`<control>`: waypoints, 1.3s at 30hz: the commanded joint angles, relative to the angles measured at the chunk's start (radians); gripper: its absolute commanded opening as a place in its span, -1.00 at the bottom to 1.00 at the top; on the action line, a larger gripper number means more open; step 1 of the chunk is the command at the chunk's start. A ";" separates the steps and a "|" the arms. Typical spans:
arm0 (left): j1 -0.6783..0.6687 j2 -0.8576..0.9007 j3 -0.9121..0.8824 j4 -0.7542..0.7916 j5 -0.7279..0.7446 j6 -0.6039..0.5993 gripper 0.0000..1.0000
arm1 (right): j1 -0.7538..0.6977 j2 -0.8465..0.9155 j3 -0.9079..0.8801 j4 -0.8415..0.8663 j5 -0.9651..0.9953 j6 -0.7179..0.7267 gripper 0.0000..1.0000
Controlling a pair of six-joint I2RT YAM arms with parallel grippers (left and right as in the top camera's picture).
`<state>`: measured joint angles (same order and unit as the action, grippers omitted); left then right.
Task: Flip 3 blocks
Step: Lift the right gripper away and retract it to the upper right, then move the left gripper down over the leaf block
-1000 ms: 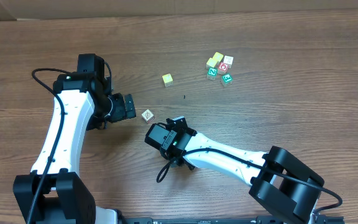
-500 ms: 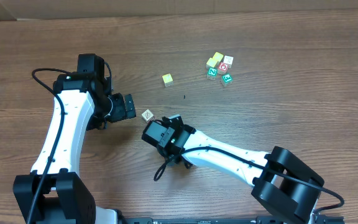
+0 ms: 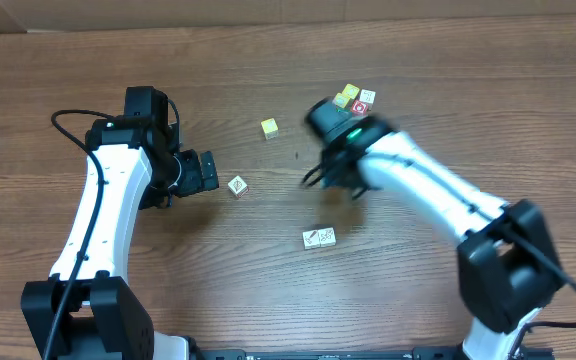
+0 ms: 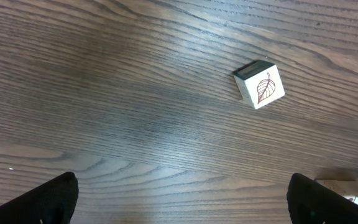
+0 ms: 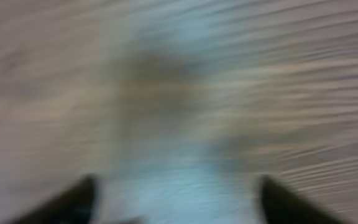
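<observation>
We find left gripper (image 4: 182,200) and right gripper (image 5: 178,196) spread, empty. Leaf block (image 4: 261,92) lies near the left one; two more blocks (image 3: 319,238) touch, well apart. We would straddle squarely, pinch opposite faces, roll.

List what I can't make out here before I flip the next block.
- Right wrist view: all smeared by blur; nothing under the right claw is readable.
- Overhead: the right arm covers part of the coloured cube cluster; marks on the two blocks are too small.
- Left wrist: a cream block is cut off by the right edge.
</observation>
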<state>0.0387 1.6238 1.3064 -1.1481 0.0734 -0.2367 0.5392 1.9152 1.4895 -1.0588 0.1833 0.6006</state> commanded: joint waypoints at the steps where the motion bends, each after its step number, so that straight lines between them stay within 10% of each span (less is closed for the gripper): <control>1: -0.006 0.007 0.021 0.001 -0.006 0.005 0.99 | -0.137 -0.032 0.015 -0.026 0.006 -0.007 1.00; 24: -0.006 0.007 0.021 0.056 -0.006 0.003 1.00 | -0.639 -0.032 0.015 0.089 0.006 -0.006 1.00; 31: -0.009 0.008 0.020 0.103 0.303 -0.142 1.00 | -0.639 -0.032 0.015 0.089 0.006 -0.006 1.00; 32: -0.014 0.008 0.020 0.108 0.330 -0.142 0.83 | -0.639 -0.032 0.015 0.089 0.006 -0.006 1.00; 34: -0.042 0.008 0.017 0.127 0.330 -0.177 -0.27 | -0.639 -0.032 0.015 0.089 0.006 -0.006 1.00; 39: -0.209 0.034 0.011 0.129 0.088 -0.389 -0.25 | -0.639 -0.032 0.015 0.089 0.006 -0.006 1.00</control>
<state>-0.0593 1.6245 1.3071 -1.0176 0.2974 -0.4603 -0.1001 1.9152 1.4895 -0.9730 0.1867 0.5976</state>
